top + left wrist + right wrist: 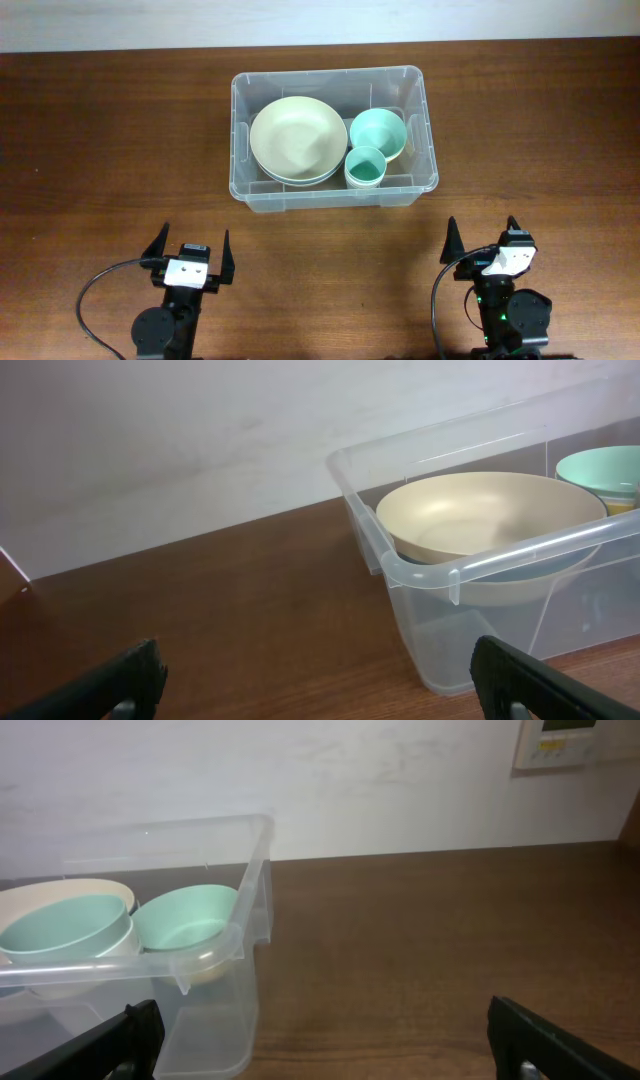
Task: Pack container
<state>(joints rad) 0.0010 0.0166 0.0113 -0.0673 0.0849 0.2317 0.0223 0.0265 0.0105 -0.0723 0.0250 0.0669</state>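
One container, three bowls

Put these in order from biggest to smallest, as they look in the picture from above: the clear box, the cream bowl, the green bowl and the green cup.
1. clear box, biggest by far
2. cream bowl
3. green bowl
4. green cup, only a bit smaller than the green bowl

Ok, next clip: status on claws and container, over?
Left claw open, empty. Right claw open, empty. Container holding cream bowl, mint bowl, mint cup. Nothing between claws and container.
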